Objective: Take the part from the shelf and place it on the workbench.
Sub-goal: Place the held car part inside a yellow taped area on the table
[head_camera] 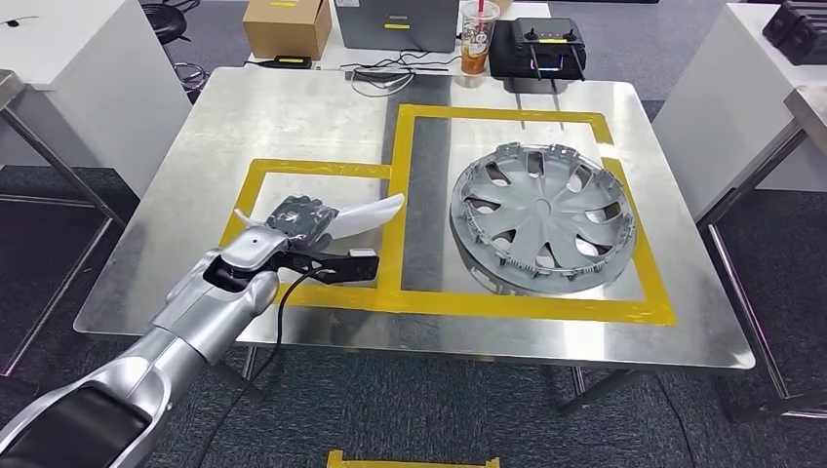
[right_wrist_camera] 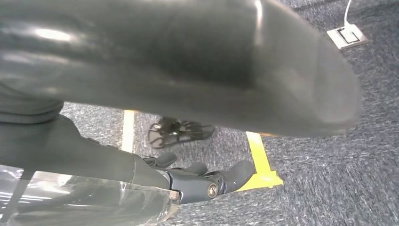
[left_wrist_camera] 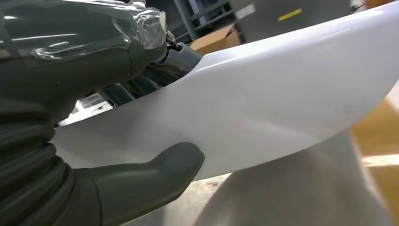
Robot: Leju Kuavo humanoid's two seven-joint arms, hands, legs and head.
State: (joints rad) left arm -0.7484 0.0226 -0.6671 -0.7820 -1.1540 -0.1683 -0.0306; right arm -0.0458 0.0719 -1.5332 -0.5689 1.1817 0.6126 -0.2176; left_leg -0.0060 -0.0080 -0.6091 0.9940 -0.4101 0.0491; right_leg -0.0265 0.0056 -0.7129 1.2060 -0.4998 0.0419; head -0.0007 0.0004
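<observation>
The part is a long, curved white plastic piece that my left hand grips at one end, over the left yellow-taped rectangle of the steel workbench. In the left wrist view the white part runs across the picture, with my thumb under it and my fingers over its far edge. Whether the part touches the bench top I cannot tell. My right hand hangs over grey carpet with its fingers loosely apart and nothing in them.
A grey wheel cover lies in the right taped rectangle. At the bench's far edge stand a cardboard box, a grey case, a drink cup and a black controller. White tables flank both sides.
</observation>
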